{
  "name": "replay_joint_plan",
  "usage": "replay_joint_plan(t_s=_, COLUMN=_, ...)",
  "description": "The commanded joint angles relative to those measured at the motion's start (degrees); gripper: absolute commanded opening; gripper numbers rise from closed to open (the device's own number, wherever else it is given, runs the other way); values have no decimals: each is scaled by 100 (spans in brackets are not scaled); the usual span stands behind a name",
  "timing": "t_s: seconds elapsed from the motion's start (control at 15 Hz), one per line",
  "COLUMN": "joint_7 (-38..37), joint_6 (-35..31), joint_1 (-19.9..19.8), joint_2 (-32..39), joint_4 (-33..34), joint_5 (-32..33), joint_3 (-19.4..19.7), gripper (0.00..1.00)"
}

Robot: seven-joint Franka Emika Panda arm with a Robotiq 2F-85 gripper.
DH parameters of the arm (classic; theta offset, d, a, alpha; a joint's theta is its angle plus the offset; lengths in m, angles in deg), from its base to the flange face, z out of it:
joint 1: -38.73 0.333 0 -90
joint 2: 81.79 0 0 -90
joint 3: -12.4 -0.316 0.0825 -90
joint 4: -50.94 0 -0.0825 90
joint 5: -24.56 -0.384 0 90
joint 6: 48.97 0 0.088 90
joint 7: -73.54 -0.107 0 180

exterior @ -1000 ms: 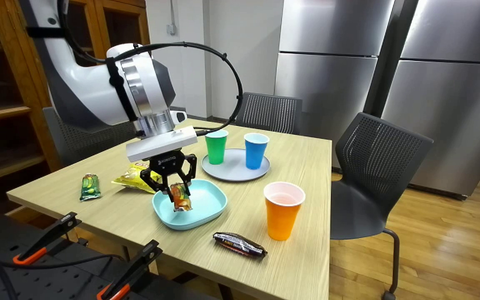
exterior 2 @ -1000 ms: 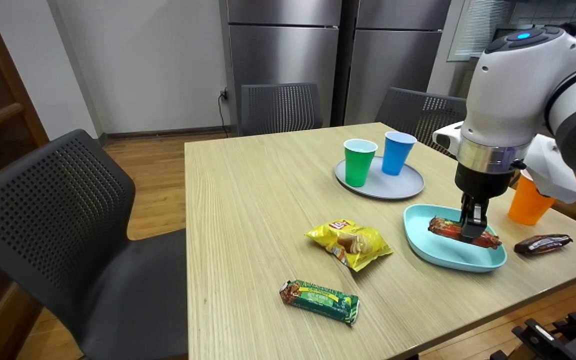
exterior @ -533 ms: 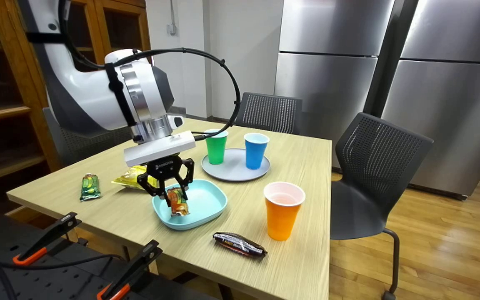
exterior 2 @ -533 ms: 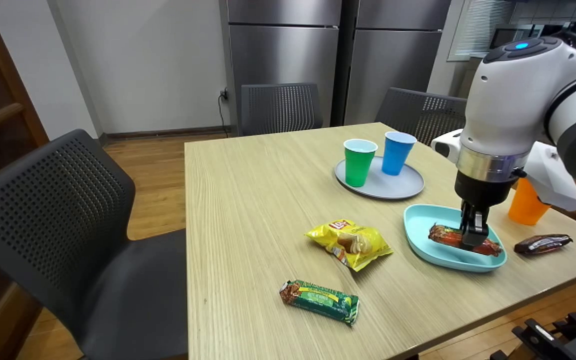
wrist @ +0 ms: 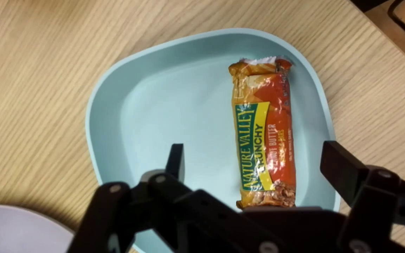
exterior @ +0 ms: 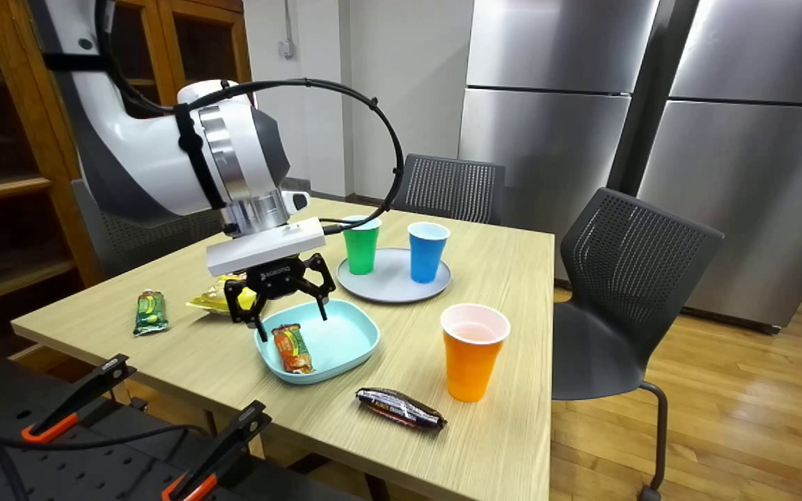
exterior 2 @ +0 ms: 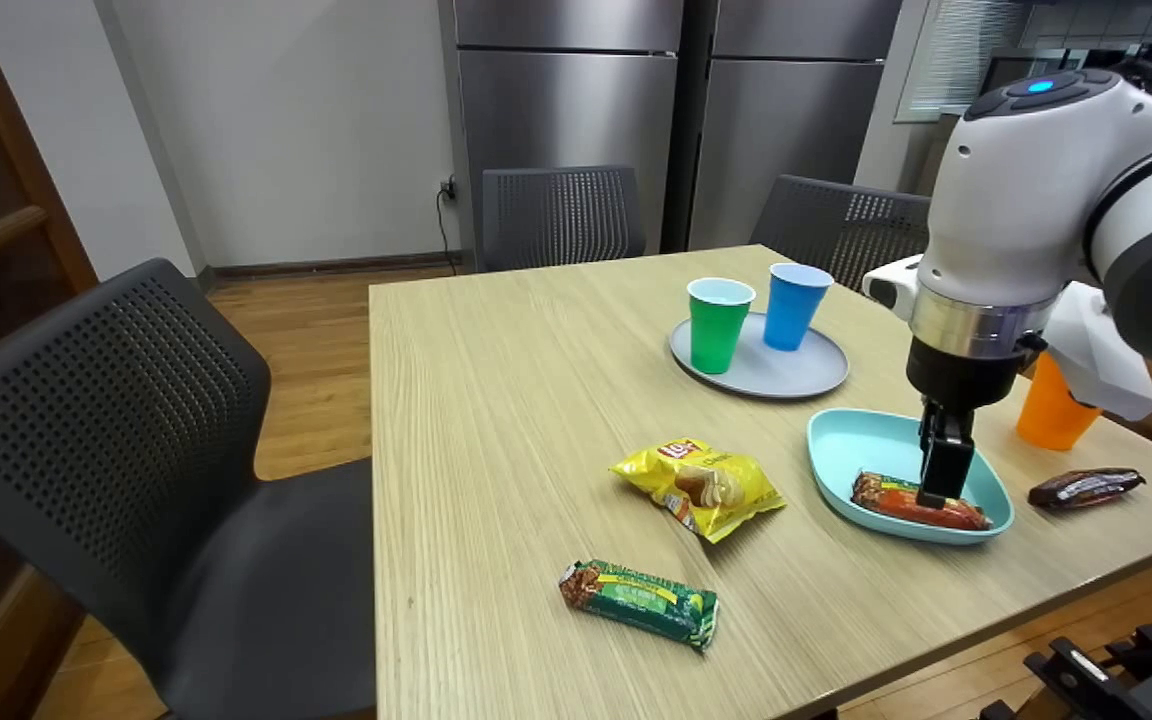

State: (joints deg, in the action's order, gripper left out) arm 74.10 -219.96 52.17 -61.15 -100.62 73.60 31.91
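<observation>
Wrist view close above the tray (wrist: 185,119); both exterior views farther

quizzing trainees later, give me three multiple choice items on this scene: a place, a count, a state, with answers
1. Where is the peanut butter bar relative to the turquoise dish?
A) beside it
B) inside it
C) under it

2. How many cups stand on the grey plate?
A) none
B) one
C) two

3. What state is the tool in?
A) open
B) shut on the bar
C) shut, empty

1 B: it lies in the dish in every view.
2 C: a green cup and a blue cup stand there.
3 A: its fingers stand wide apart, clear of the bar.
</observation>
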Motion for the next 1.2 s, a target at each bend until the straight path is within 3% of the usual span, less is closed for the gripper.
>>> replay_joint_plan(t_s=0.0, joint_7=66, joint_6=134, joint_1=-254, joint_2=-328, joint_4=-124, joint_5=-553, joint_3=-211, gripper=100)
replay_joint_plan(t_s=0.4, joint_7=-175, joint_6=828, joint_1=-462, joint_2=-441, joint_4=79, joint_5=-2287, joint_3=-379, gripper=100)
replay_joint_plan(t_s=0.73, joint_7=-270, joint_6=1181, joint_1=-971, joint_2=-557, joint_4=259, joint_5=-3429, joint_3=-644, gripper=100)
replay_joint_plan(t_s=1.13, joint_7=-200, joint_6=922, joint_1=-1031, joint_2=-387, joint_4=317, joint_5=-3286, joint_3=-576, gripper=100)
